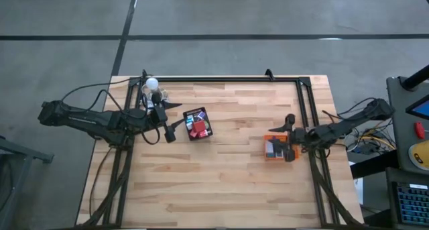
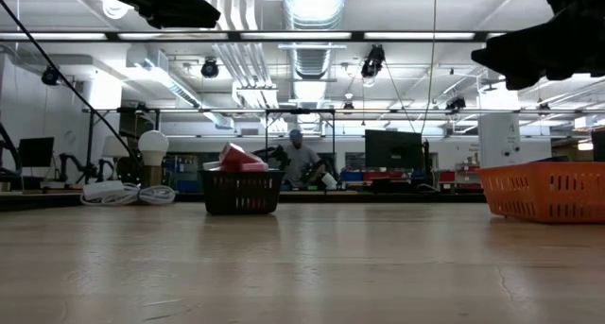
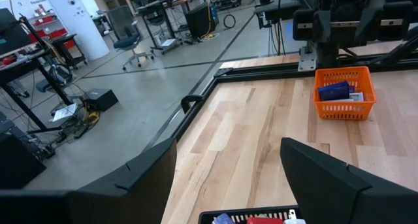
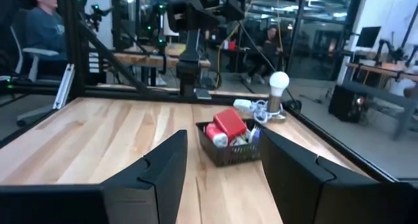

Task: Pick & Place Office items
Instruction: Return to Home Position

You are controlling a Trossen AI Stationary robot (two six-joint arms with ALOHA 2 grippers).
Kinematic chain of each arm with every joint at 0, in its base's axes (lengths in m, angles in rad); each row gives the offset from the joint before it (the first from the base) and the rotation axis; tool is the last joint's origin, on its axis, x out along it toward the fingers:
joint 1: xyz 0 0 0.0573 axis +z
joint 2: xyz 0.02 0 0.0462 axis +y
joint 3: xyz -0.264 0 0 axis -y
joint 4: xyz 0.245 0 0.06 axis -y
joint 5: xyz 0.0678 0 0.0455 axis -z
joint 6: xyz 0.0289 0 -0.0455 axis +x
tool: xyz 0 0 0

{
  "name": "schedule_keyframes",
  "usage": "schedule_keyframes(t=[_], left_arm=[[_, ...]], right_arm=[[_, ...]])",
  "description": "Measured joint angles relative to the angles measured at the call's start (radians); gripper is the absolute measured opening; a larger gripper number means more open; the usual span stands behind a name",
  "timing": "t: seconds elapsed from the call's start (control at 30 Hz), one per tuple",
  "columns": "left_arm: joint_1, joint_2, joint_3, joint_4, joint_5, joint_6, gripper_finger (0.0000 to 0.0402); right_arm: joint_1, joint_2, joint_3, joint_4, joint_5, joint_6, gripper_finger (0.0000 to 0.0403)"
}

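Left gripper [image 3: 228,160] hangs just beside the black mesh tray [image 1: 188,113], fingers spread, nothing held. Right gripper [image 4: 223,145] hangs over the orange tray [image 1: 269,137], fingers also apart, nothing held. Office items: red block [image 1: 196,128] heaped with other pieces in the mesh tray; dark blue piece [image 3: 334,91] in the orange tray. White bulb [image 1: 152,84] at table's far-left corner

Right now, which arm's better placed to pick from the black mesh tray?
Probably left: the left gripper is open beside the black mesh tray; the right gripper is across the table at the orange tray.
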Motion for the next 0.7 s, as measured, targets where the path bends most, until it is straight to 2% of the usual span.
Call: schedule_keyframes(t=[0.4,0.6,0.7], left_arm=[[0.0,0.0,0.0,0.0,0.0,0.0,0.0275],[0.0,0.0,0.0,0.0,0.0,0.0,0.0275],[0.0,0.0,0.0,0.0,0.0,0.0,0.0275]], right_arm=[[0.185,-0.284,0.0,-0.309,0.229,0.035,0.0187],[0.247,-0.393,0.0,-0.364,0.283,-0.026,0.0187],[0.271,-0.395,0.001,-0.349,0.301,-0.069,0.0187]])
